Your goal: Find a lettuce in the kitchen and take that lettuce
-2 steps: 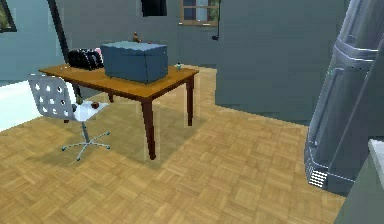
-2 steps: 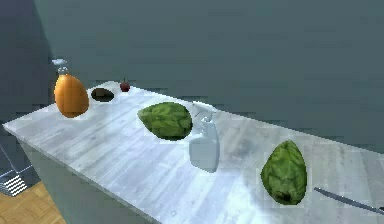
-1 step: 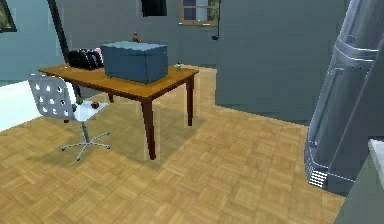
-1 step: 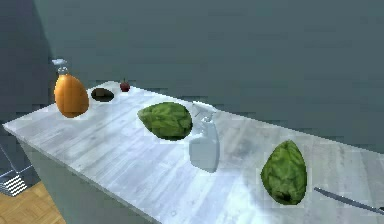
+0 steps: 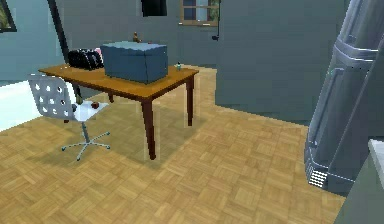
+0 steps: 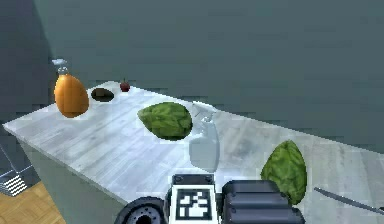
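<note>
A pale marble-like counter (image 6: 100,150) runs across the arm side view. On it lie two green leafy heads that look like lettuces, one near the middle (image 6: 165,120) and one at the right (image 6: 285,168). At the bottom edge I see a white marked square (image 6: 195,205) on the arm. Right of that square is the gripper's dark body (image 6: 145,213). Its far end is cut off by the picture's edge, so I cannot tell whether it holds anything.
On the counter also stand an orange bottle (image 6: 70,95), a dark bowl (image 6: 101,95), a small red fruit (image 6: 124,86), a clear glass bottle (image 6: 205,145) and a knife (image 6: 345,197). The forward view has a wooden table (image 5: 150,85) bearing a blue-grey box (image 5: 135,60), a white swivel chair (image 5: 60,105), a grey fridge (image 5: 345,100) and open parquet floor.
</note>
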